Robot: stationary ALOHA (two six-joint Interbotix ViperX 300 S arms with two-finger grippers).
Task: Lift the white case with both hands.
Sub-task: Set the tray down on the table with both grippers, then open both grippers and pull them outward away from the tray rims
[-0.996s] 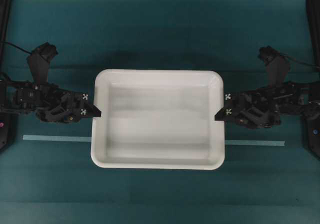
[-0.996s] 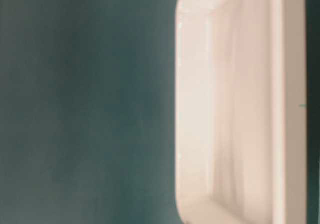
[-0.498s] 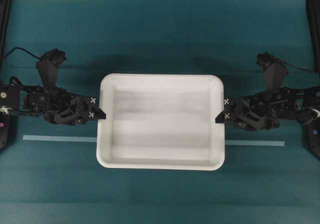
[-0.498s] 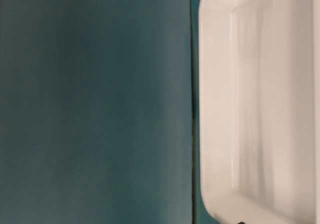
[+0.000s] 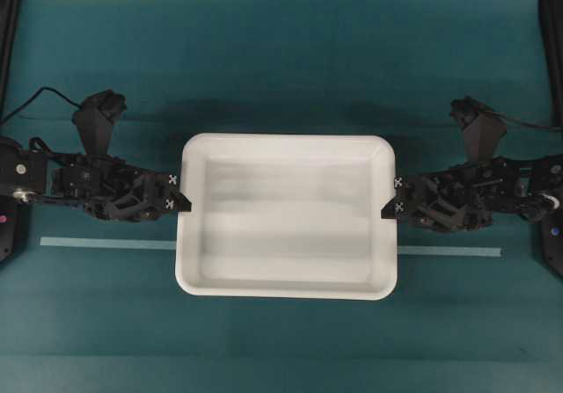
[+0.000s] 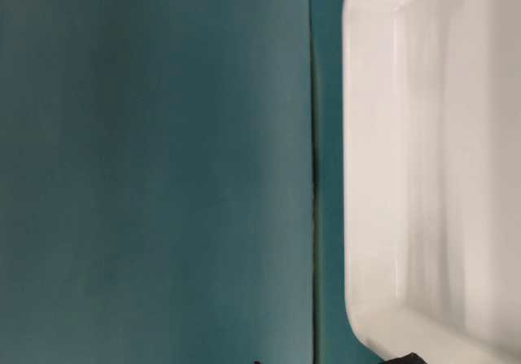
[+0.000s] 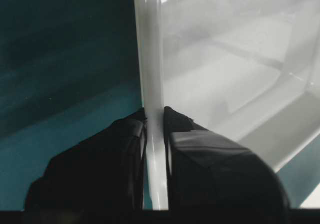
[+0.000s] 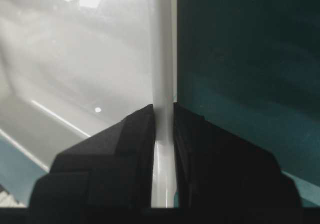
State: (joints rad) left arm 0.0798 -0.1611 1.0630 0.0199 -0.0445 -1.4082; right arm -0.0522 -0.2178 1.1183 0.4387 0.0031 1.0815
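White case (image 5: 286,213), shallow, round-cornered; left claw (image 5: 182,201) and right claw (image 5: 388,200) pinch its rims.

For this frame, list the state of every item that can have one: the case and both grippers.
white case: upright, nothing inside it, held by its rim at both short sides.
left gripper: shut on the white case, fingers pinching the rim from either side.
right gripper: shut on the white case, clamped on the opposite rim.
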